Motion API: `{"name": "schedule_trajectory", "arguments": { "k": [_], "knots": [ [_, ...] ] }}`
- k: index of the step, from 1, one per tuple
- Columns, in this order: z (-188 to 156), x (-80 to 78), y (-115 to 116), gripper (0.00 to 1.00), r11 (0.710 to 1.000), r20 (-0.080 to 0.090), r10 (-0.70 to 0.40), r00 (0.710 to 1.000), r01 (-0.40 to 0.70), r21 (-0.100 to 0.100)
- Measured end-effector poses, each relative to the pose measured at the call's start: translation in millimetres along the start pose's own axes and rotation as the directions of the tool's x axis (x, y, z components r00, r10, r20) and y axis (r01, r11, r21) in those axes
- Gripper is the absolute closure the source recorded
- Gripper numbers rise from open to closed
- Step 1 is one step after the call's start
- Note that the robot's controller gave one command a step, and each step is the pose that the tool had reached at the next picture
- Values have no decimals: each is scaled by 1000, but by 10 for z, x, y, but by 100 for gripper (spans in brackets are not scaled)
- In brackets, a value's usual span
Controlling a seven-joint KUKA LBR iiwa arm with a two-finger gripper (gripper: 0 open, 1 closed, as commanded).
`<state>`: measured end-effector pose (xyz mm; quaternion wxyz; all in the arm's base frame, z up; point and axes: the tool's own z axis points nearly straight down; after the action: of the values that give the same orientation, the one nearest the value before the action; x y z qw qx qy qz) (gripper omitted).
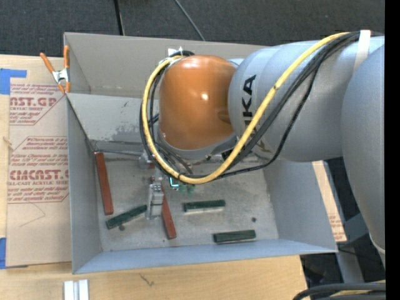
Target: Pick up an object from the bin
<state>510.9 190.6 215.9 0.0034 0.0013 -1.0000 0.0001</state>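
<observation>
My gripper (154, 204) reaches down from under the arm's orange cover to the bin floor, left of the middle. Its tip stands between a dark green stick (127, 217), lying slanted to its left, and a short red-brown stick (167, 221), lying slanted to its right. The near ends of both sticks meet right at the tip. Whether either one is gripped is hidden. A dark green bar (204, 206) lies flat a little further right.
A longer red-brown stick (103, 183) lies along the bin's left wall. Another dark green bar (234, 235) rests near the front wall. The arm and its orange cover hide the middle and right of the back half of the bin.
</observation>
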Motion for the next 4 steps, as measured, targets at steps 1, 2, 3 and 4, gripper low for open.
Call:
{"name": "schedule_trajectory", "arguments": {
  "k": [1, 2, 3, 4],
  "knots": [
    [-43, -20, -12, 0, 1000, 8, 2, 1000, -2, -2],
    [458, 8, 24, 0, 994, 11, -112, 994, 112, 0],
    [721, 73, 37, 0, 981, 4, -195, 981, 195, 1],
    [776, 1, 90, 0, 939, 9, -344, 939, 344, 2]
  ]
}}
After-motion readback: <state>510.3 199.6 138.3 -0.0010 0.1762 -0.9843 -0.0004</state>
